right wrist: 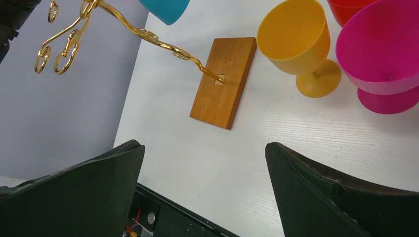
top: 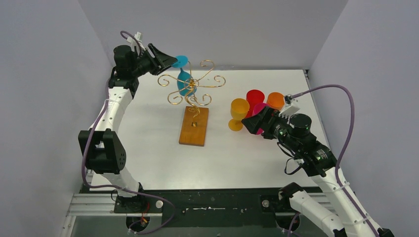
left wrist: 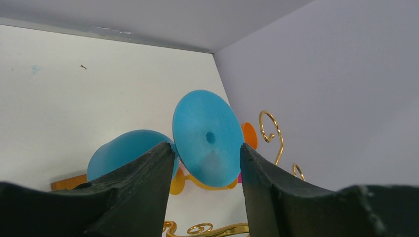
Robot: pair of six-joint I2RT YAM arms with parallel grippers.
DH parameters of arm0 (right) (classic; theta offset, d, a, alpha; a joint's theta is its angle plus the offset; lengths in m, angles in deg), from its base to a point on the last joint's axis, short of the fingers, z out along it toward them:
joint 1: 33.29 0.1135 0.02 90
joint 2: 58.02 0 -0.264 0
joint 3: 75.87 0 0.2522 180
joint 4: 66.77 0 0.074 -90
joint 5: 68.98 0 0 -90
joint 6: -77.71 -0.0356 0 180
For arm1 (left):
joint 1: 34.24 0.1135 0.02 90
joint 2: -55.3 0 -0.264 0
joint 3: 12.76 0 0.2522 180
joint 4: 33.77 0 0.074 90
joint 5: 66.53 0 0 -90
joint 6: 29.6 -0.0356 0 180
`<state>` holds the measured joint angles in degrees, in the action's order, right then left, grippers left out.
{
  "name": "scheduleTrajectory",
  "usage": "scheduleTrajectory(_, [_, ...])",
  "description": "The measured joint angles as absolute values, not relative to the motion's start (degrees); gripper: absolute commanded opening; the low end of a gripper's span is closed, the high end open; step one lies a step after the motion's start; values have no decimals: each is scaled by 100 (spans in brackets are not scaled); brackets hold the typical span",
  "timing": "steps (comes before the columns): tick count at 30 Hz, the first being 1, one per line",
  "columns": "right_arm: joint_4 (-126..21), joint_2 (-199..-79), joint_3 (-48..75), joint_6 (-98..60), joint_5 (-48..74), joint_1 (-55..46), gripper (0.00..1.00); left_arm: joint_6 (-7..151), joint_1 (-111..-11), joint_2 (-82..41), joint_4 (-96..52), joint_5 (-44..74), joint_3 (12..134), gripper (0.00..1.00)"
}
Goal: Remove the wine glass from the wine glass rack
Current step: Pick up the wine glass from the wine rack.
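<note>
A blue wine glass [top: 185, 83] hangs upside down on the wine glass rack [top: 193, 126], a gold wire stand with scroll arms on an orange-brown wooden base. Its round foot [left wrist: 207, 143] points up toward the back left. My left gripper [top: 174, 60] sits at that foot, with one black fingertip against each edge of the disc. The blue bowl [left wrist: 118, 150] shows behind the left finger. High above the table at the right, my right gripper [top: 254, 123] is open with nothing between its fingers [right wrist: 99, 192]. It faces the rack's base [right wrist: 225, 81].
A yellow glass [top: 238, 112], a red one [top: 255, 98], an orange one [top: 275, 100] and a magenta one [top: 260, 109] stand upright together right of the rack, just beyond my right gripper. Grey walls close in the table on the left, back and right.
</note>
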<state>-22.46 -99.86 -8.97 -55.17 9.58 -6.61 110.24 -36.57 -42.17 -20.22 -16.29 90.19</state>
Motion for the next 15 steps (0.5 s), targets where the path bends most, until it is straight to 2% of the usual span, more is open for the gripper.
scheduleTrajectory(4, [-2244,-9991,-897,-5519,960,-661,100,10987,-3714,-4217,-2005,-1627,9019,42])
scheduleTrajectory(7, [-2229,-9993,-897,-5521,960,-663,100,10950,-3714,-4217,-1978,-1614,9019,32])
scheduleTrajectory(10, [-2207,-9993,-897,-5521,960,-663,100,10924,-3714,-4217,-1965,-1579,9019,30])
scheduleTrajectory(12, [-2200,-9993,-897,-5521,960,-661,100,10919,-3714,-4217,-1963,-1575,9019,24])
scheduleTrajectory(15, [-2190,-9993,-897,-5521,962,-663,100,10924,-3714,-4217,-1950,-1553,9019,22])
